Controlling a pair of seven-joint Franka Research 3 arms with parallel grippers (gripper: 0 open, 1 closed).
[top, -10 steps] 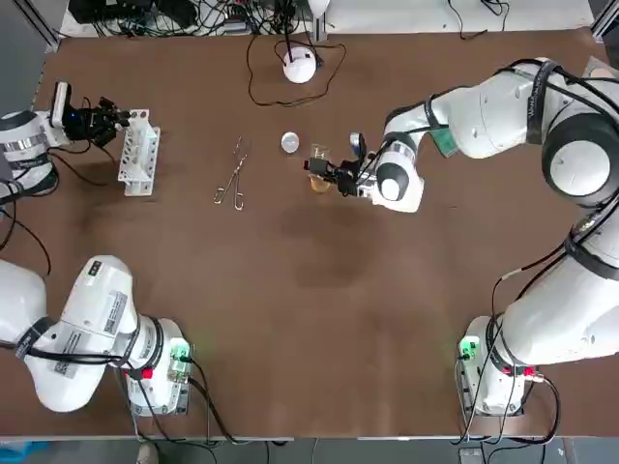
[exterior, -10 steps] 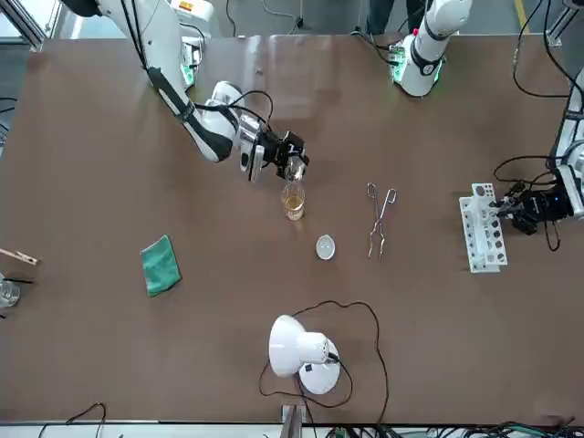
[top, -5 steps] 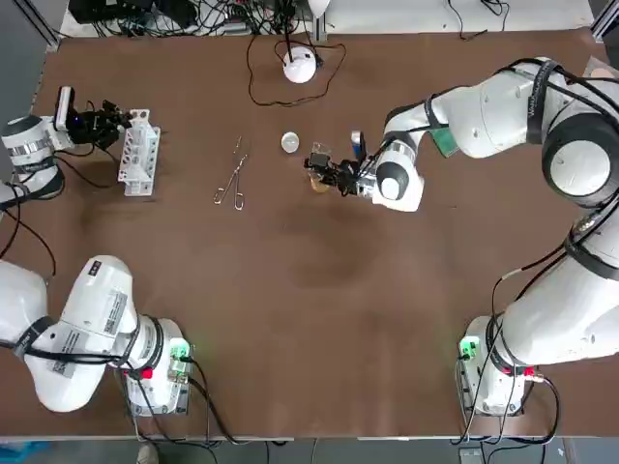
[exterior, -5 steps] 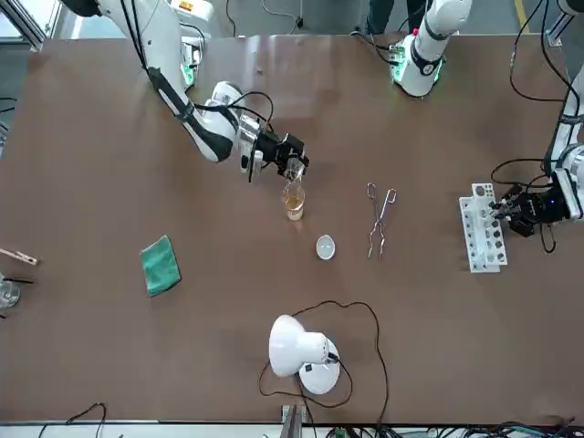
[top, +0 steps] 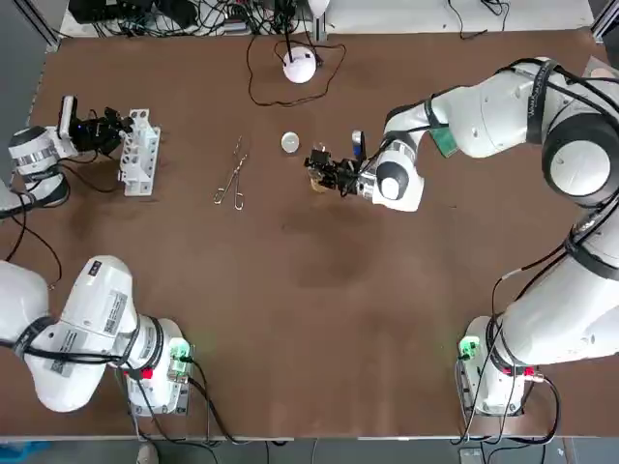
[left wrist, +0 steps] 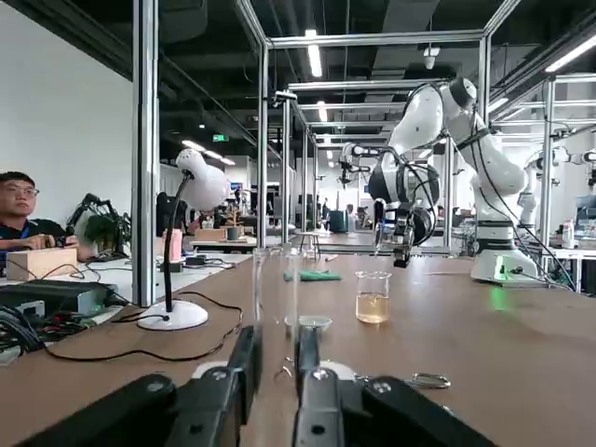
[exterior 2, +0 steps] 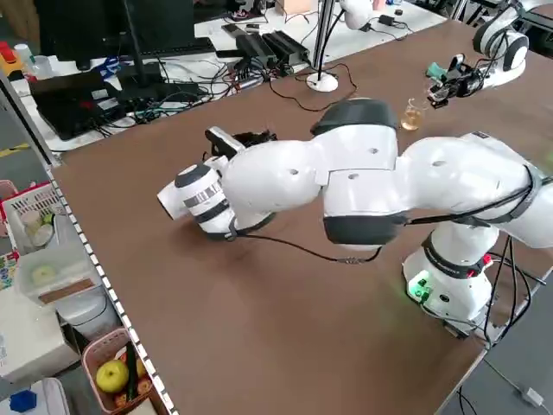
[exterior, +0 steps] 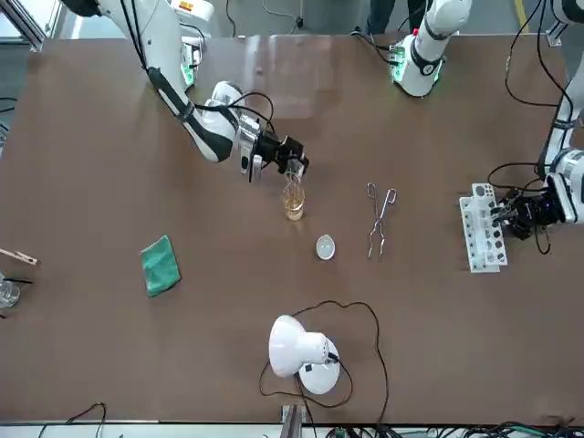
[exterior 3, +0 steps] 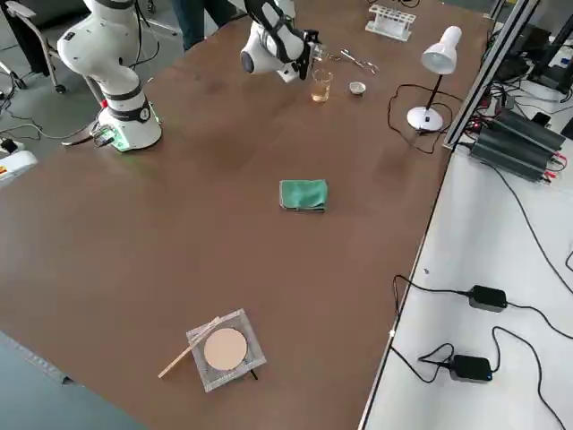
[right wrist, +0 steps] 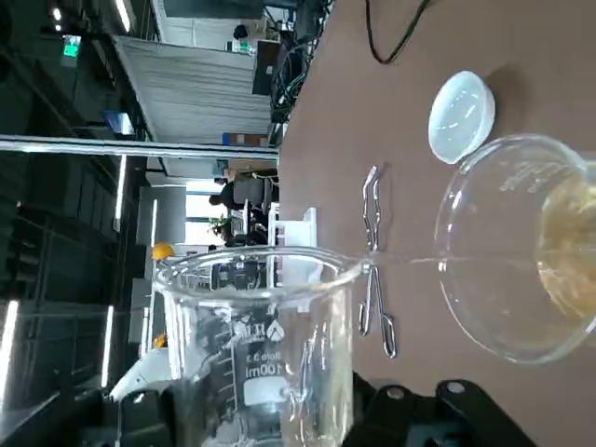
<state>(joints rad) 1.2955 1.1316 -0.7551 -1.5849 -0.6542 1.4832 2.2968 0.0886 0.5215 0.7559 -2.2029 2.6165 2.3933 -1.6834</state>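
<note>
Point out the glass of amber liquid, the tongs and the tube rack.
Glass of amber liquid (exterior: 293, 203), front view, its liquid-filled lower part.
Tongs (exterior: 379, 219), front view, the pivot.
Tube rack (exterior: 482, 230), front view, top plate's middle.

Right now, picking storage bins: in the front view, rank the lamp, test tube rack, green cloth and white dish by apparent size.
1. lamp
2. test tube rack
3. green cloth
4. white dish

Glossy glass beaker (right wrist: 256, 358), matt table (top: 290, 319)
</note>
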